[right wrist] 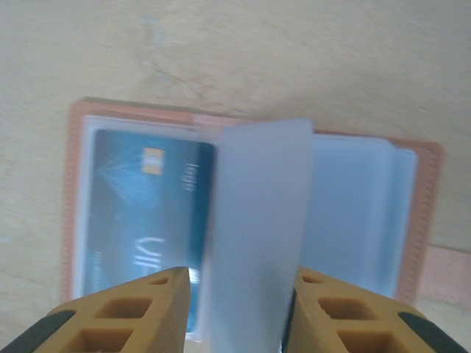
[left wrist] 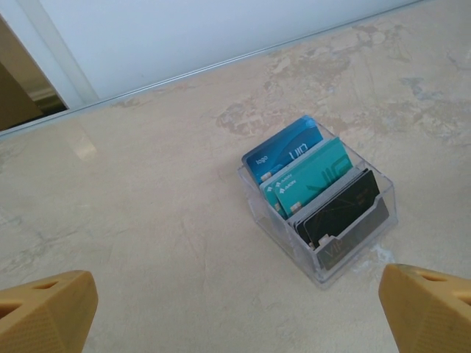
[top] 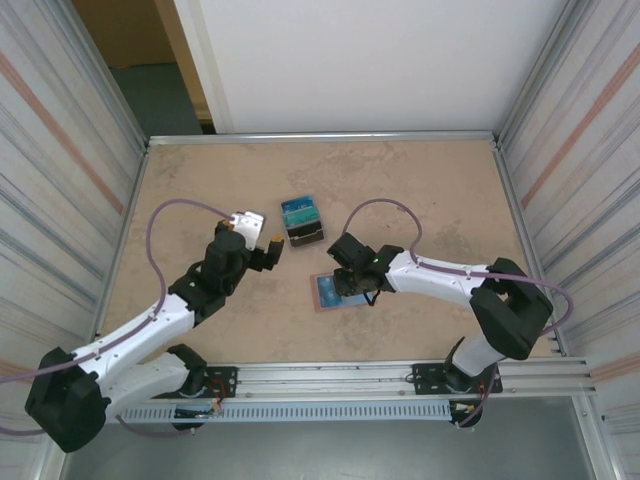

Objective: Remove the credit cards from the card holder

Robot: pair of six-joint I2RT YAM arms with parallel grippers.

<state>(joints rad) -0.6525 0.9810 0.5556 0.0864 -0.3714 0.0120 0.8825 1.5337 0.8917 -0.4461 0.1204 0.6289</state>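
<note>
The salmon-pink card holder [top: 335,292] lies open on the table, its pink rim [right wrist: 132,110] framing blue-grey sleeves. A blue credit card [right wrist: 140,213] sits in the left sleeve. One pale sleeve page [right wrist: 257,220] stands up, blurred, between the fingers of my right gripper [right wrist: 239,276], leaning on the right finger with a slit of space at the left one. That gripper [top: 352,278] hovers low over the holder, partly open. My left gripper [top: 268,250] is wide open and empty [left wrist: 235,294], left of a clear box.
A clear plastic box [left wrist: 346,250] behind the holder [top: 302,220] stores upright cards: blue and teal ones [left wrist: 309,176] and dark ones at its front. Striped walls stand on the left and right of the table, and a white panel on the far side.
</note>
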